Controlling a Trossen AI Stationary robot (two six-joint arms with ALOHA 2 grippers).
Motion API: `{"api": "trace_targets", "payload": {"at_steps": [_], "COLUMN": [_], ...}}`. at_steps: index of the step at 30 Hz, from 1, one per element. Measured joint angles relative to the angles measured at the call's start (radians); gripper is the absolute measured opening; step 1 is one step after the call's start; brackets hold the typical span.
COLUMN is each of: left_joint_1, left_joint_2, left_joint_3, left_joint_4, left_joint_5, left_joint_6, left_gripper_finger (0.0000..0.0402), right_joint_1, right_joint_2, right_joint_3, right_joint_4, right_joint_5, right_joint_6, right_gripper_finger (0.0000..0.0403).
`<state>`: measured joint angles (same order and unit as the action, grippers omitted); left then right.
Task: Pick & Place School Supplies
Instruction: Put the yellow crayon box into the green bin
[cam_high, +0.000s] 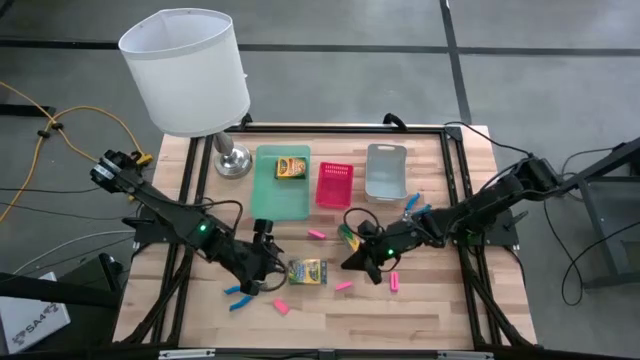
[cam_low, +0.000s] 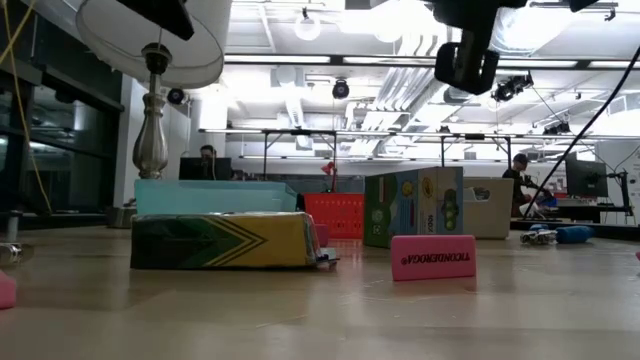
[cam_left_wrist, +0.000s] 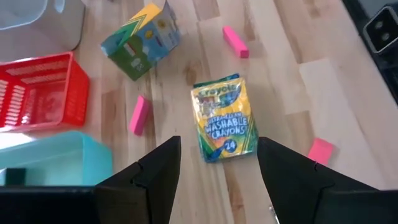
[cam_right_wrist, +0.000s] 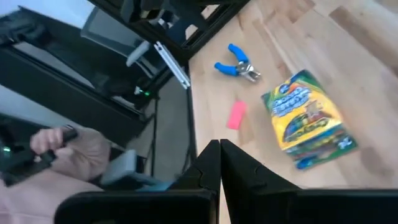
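Note:
A yellow-and-green crayon box (cam_high: 307, 271) lies flat on the wooden table, also in the left wrist view (cam_left_wrist: 224, 118). My left gripper (cam_high: 270, 266) hovers just left of it, open (cam_left_wrist: 217, 168) and touching nothing. A second crayon box (cam_high: 349, 237) stands tilted on one edge (cam_left_wrist: 140, 38); my right gripper (cam_high: 360, 264) is beside it, shut (cam_right_wrist: 219, 155) and empty. A third box (cam_high: 290, 167) lies in the green tray (cam_high: 282, 200). Pink erasers (cam_high: 317, 234) (cam_high: 343, 286) (cam_high: 394, 282) and two blue-handled tools (cam_high: 238, 298) (cam_high: 412, 205) lie loose.
The pink basket (cam_high: 334, 185) and grey tray (cam_high: 385, 170) sit at the back beside the green tray. A white-shaded lamp (cam_high: 185, 70) stands at the back left. Another eraser (cam_high: 281, 307) lies near the front edge. A person's hand (cam_right_wrist: 68, 146) shows beyond the table.

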<state>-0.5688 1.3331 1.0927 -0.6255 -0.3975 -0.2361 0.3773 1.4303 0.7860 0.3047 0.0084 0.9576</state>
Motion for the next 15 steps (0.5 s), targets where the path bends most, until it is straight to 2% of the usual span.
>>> {"api": "trace_targets", "payload": {"at_steps": [6, 10, 15], "left_joint_1": [-0.017, -0.017, -0.017], "left_joint_2": [0.0, 0.0, 0.0], "left_joint_3": [-0.012, -0.017, -0.017], "left_joint_4": [-0.013, -0.021, -0.027], "left_joint_5": [-0.045, -0.051, -0.051], "left_joint_6": [-0.012, -0.024, -0.034], "left_gripper_finger": [0.0205, 0.0205, 0.0205], "right_joint_1": [0.053, 0.104, 0.153], "right_joint_2": [0.001, 0.018, 0.085], "right_joint_3": [0.058, 0.133, 0.221], "right_joint_4": [0.008, -0.102, -0.182], "right_joint_5": [0.061, 0.158, 0.253], "right_joint_6": [0.019, 0.033, 0.155], "right_gripper_finger": [0.0002, 0.0002, 0.0002]}}
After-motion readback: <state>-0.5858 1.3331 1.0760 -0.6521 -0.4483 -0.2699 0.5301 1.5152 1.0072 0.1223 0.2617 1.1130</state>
